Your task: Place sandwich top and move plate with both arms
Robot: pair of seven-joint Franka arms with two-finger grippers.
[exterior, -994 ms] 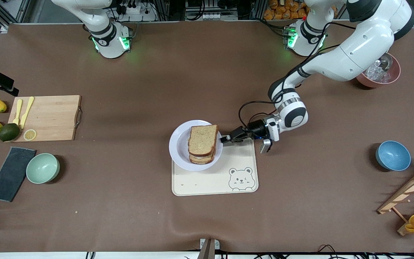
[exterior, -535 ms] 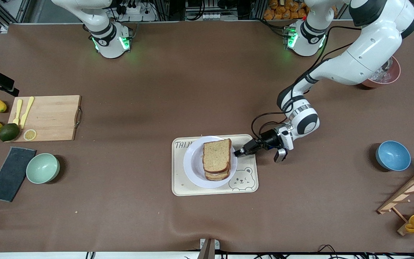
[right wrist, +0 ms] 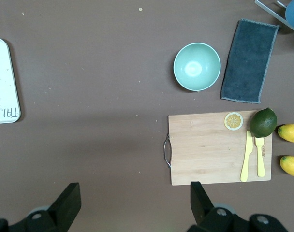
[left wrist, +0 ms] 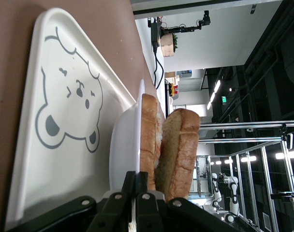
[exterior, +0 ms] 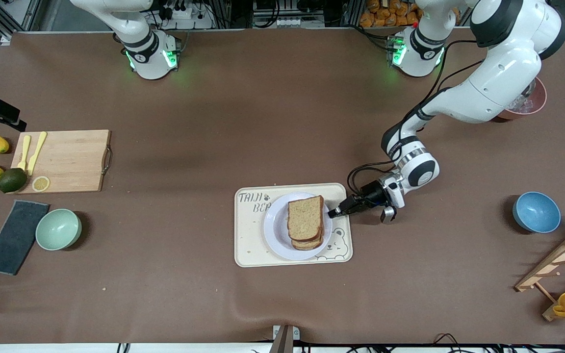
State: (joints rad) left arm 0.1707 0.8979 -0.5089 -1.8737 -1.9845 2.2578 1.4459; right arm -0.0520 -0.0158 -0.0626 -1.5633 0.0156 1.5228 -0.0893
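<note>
The round pale plate [exterior: 274, 229] lies on the cream bear tray [exterior: 248, 247] and carries a stacked sandwich. The sandwich top [exterior: 305, 217], a light-brown slice with a darker crust, lies on the stack. My left gripper [exterior: 335, 212] is shut on the plate's rim at the side toward the left arm's end. In the left wrist view the fingers clamp the plate [left wrist: 124, 145] edge, with the sandwich top [left wrist: 180, 147] just past the left gripper [left wrist: 136, 181]. My right gripper [right wrist: 133, 198] hangs open and empty over bare table beside the cutting board, at the edge of the front view.
A wooden cutting board [exterior: 69, 161] with yellow cutlery, a lemon slice, an avocado [exterior: 12, 180] and lemons, a green bowl [exterior: 58, 229] and a grey cloth [exterior: 15, 237] sit at the right arm's end. A blue bowl [exterior: 536, 212], a pink bowl and a wooden rack [exterior: 564, 262] sit at the left arm's end.
My left gripper has pulled the plate with the sandwich fully onto the tray, toward the left arm's end and nearer the front camera. The right arm's base has not moved.
</note>
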